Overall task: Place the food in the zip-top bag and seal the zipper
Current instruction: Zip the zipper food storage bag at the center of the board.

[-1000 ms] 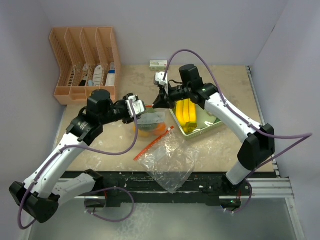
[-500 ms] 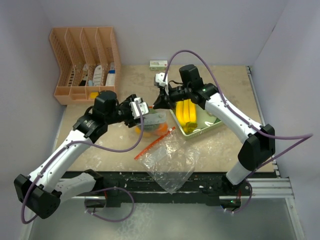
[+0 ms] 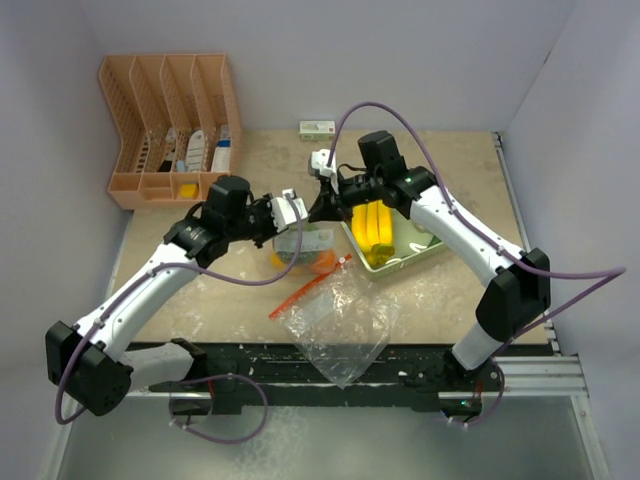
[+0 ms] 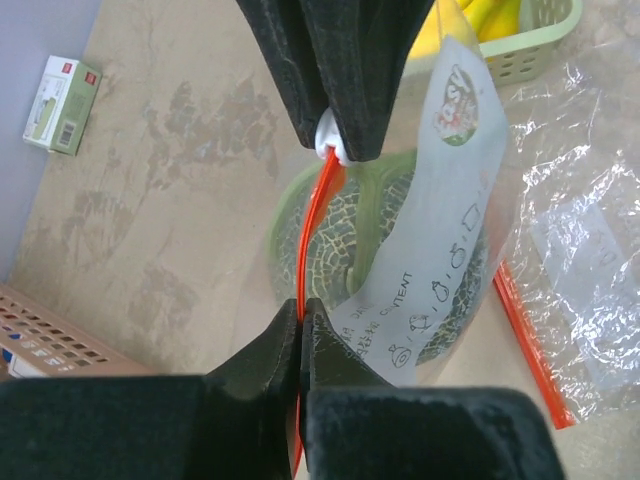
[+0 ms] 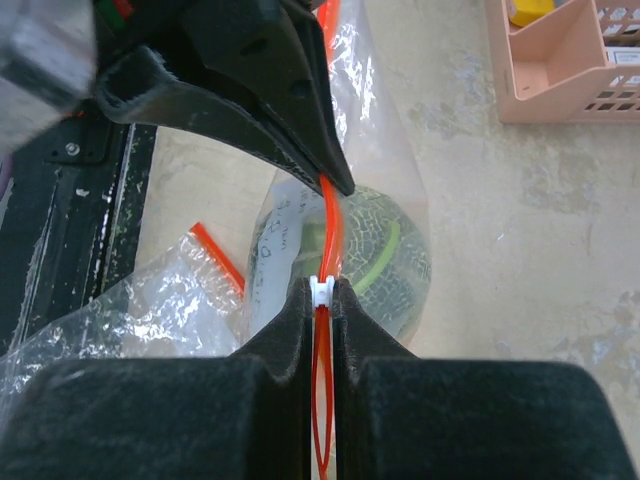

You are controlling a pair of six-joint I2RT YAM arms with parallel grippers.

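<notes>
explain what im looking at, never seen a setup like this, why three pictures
These are two robot arms bolted at the near edge of a table, each ending in a two-finger gripper. The wide picture comes from a fixed camera above and behind them. The two close-ups come from a camera on each wrist, so each shows its own black fingers at the bottom. The left gripper and right gripper are both pinched shut on the orange zipper of a clear zip-top bag. A green netted melon shows through the bag. On the table lie a second clear bag, a pale green tray with yellow bananas, a peach rack and a small box.
</notes>
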